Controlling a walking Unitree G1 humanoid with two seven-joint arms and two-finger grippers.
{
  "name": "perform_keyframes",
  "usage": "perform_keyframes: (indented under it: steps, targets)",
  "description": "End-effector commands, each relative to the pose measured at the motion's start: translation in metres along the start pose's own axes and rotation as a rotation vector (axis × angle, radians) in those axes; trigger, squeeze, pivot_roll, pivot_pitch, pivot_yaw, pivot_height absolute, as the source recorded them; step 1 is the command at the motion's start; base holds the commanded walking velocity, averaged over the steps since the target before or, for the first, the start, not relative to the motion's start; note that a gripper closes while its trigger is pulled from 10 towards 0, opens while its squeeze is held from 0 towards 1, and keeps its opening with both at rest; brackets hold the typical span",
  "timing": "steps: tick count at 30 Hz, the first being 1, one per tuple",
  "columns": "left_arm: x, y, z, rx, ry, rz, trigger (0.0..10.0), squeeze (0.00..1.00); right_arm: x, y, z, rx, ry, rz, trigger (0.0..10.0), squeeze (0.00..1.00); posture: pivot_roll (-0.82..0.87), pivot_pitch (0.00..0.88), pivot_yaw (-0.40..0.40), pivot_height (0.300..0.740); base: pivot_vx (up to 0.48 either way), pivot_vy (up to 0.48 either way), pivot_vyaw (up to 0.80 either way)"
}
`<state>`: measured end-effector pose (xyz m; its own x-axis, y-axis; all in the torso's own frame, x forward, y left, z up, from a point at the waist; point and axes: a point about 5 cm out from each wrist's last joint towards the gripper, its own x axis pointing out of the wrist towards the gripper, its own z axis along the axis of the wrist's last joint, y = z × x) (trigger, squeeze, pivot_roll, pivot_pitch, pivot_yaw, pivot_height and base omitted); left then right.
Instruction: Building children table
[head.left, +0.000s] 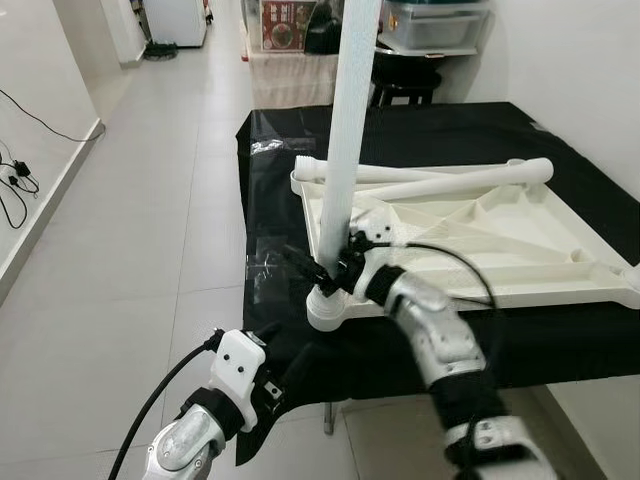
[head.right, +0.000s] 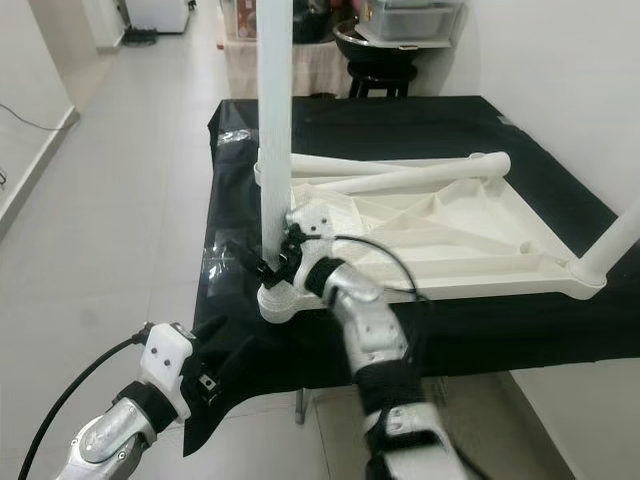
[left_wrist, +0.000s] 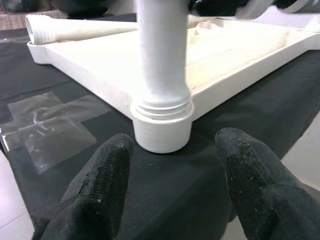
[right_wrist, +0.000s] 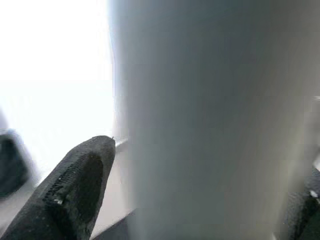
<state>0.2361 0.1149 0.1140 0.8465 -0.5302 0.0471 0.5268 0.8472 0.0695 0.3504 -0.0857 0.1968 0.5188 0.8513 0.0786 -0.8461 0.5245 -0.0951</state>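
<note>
A white plastic tabletop (head.left: 520, 255) lies upside down on a black-covered table (head.left: 450, 125). One white leg (head.left: 345, 150) stands upright in the near-left corner socket (head.left: 330, 308). My right gripper (head.left: 335, 268) is open around this leg just above the socket; in the right wrist view the leg (right_wrist: 210, 120) sits between its fingers (right_wrist: 80, 185). My left gripper (left_wrist: 182, 185) is open, low at the table's front edge, a short way from the socket (left_wrist: 162, 130). Two loose legs (head.left: 450, 178) lie across the tabletop's far side. Another leg (head.right: 615, 240) rises from the near-right corner.
A clear tape patch (head.left: 265, 262) sticks to the black cloth left of the socket. A dark stool (head.left: 405, 80) and storage boxes (head.left: 435, 25) stand behind the table. Cables (head.left: 15, 180) lie by the left wall. Tiled floor (head.left: 160, 200) opens to the left.
</note>
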Motion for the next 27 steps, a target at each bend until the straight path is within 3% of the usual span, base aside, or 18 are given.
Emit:
perform_keyframes:
  steps: [1,2,3,5,9,10,23,27]
  targets:
    - [-0.001,0.000,-0.002,0.006,0.009,0.007,10.0,0.00,0.003,0.006,-0.002,0.002,0.000,0.079,10.0,0.00,-0.01,0.096,-0.052,0.740,0.000,0.000,0.00]
    - [-0.001,0.000,-0.002,0.006,0.009,0.008,10.0,0.00,0.003,0.005,-0.001,-0.011,0.031,0.187,10.0,0.00,0.00,0.099,-0.051,0.740,0.000,0.000,0.00]
    - [-0.001,0.000,-0.002,0.006,0.009,0.008,10.0,0.00,0.003,0.005,-0.001,-0.011,0.031,0.187,10.0,0.00,0.00,0.099,-0.051,0.740,0.000,0.000,0.00]
    - [-0.003,-0.001,-0.002,0.007,0.010,0.008,10.0,0.00,0.003,0.003,-0.001,0.006,0.090,0.354,10.0,0.00,0.01,0.105,-0.052,0.740,0.000,0.000,0.00]
    - [-0.003,-0.001,-0.002,0.008,0.011,0.008,10.0,0.00,0.006,-0.002,-0.001,0.020,0.119,0.379,10.0,0.00,0.01,0.106,-0.051,0.740,0.000,0.000,0.00]
    - [-0.004,-0.001,-0.001,0.008,0.012,0.008,10.0,0.00,0.010,-0.006,0.001,0.045,0.124,0.371,0.0,0.00,0.02,0.112,-0.055,0.740,0.000,0.000,0.00]
    - [-0.005,-0.003,-0.001,0.005,0.011,0.011,10.0,0.00,0.004,-0.012,0.001,0.071,0.103,0.384,0.0,0.00,0.02,0.120,-0.055,0.740,0.000,0.000,0.00]
    - [-0.005,-0.004,-0.001,0.002,0.009,0.010,10.0,0.00,-0.008,-0.021,-0.007,0.042,0.075,0.229,0.0,0.00,0.01,0.125,-0.057,0.740,0.000,0.000,0.00]
